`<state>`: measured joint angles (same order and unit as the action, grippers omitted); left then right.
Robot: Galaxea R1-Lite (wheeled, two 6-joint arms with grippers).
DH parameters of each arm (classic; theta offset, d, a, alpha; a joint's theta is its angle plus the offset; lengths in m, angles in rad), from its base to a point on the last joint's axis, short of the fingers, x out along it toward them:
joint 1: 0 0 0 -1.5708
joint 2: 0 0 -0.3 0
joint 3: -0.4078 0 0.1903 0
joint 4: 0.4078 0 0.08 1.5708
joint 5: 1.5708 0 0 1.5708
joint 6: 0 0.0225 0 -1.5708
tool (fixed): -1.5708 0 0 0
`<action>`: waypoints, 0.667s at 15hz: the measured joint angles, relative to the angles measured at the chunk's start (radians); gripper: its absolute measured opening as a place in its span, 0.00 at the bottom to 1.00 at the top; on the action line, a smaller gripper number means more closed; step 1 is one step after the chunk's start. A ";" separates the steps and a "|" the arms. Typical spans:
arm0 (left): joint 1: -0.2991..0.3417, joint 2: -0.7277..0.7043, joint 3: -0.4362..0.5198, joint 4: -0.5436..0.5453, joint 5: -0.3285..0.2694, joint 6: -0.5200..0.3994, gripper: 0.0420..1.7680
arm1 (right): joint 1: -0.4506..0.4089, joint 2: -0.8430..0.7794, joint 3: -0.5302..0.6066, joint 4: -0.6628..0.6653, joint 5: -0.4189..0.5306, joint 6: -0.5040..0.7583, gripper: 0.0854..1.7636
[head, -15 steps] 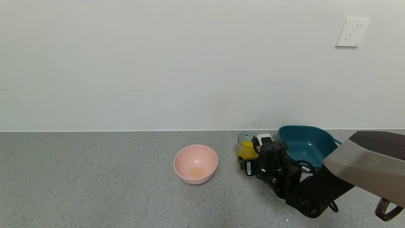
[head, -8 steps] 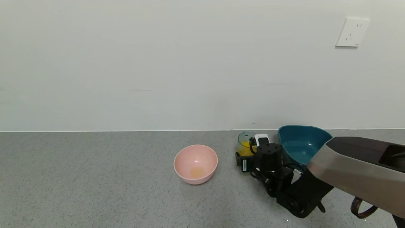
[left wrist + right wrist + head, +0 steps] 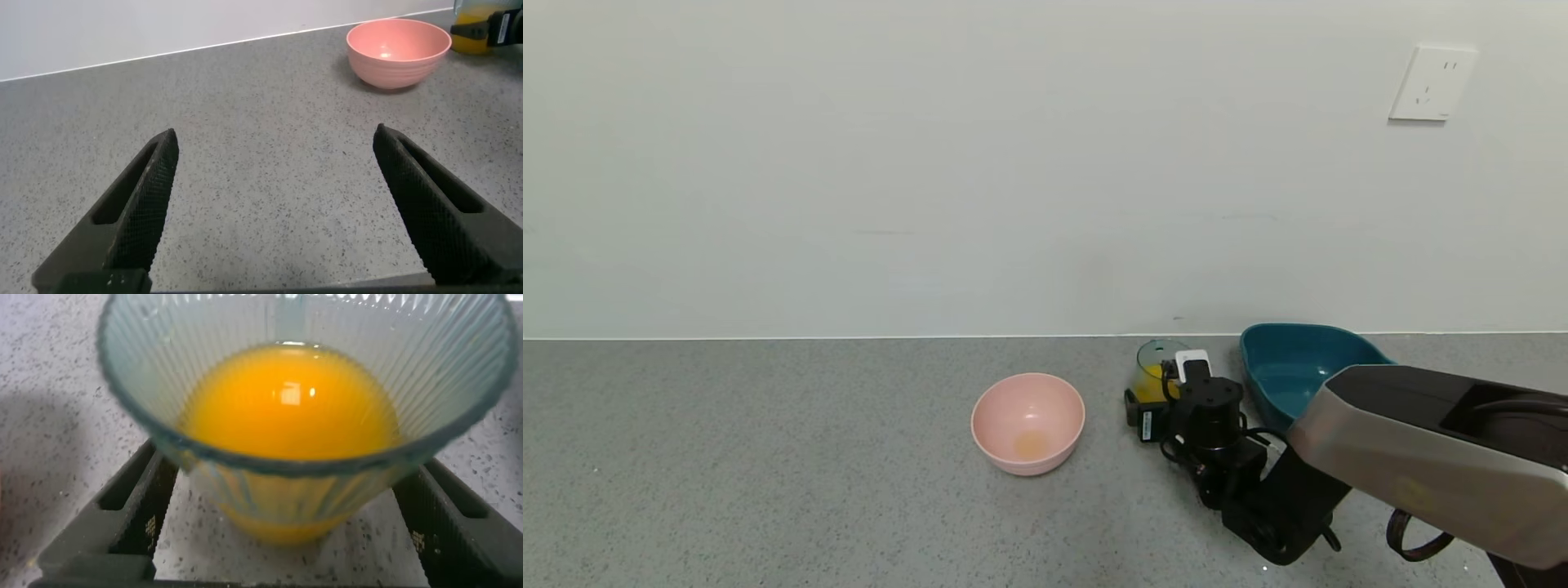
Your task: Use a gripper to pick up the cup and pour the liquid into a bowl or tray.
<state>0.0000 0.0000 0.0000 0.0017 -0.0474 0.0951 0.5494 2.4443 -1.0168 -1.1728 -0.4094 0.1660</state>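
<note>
The ribbed blue-green cup (image 3: 1157,356) stands upright on the grey counter, just left of the dark teal tray (image 3: 1298,367), and holds orange liquid (image 3: 1150,385). My right gripper (image 3: 1164,388) is open, with one finger on each side of the cup's lower body. In the right wrist view the cup (image 3: 298,482) fills the frame with the liquid (image 3: 290,400) inside it. A strip of counter shows between each finger and the cup's base. My right gripper (image 3: 288,461) holds nothing. My left gripper (image 3: 274,143) is open and empty well above bare counter.
A round pink bowl (image 3: 1027,420) with a trace of orange at its bottom sits left of the cup; it also shows in the left wrist view (image 3: 398,51). The wall runs close behind the cup and tray. A socket (image 3: 1432,83) is on the wall.
My right arm has pushed forward and slightly left, bringing its open fingers further along both sides of the cup. The cup, tray and bowl have not moved.
</note>
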 joint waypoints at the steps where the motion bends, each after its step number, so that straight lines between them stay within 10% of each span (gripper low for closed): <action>1: 0.000 0.000 0.000 0.000 0.000 0.000 0.97 | -0.004 0.006 -0.004 0.000 0.000 0.000 0.97; 10: 0.000 0.000 0.000 0.000 0.000 0.000 0.97 | -0.013 0.060 -0.041 -0.115 0.000 -0.118 0.97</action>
<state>0.0000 0.0000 0.0000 0.0017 -0.0474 0.0947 0.5360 2.5045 -1.0574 -1.2879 -0.4089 0.0479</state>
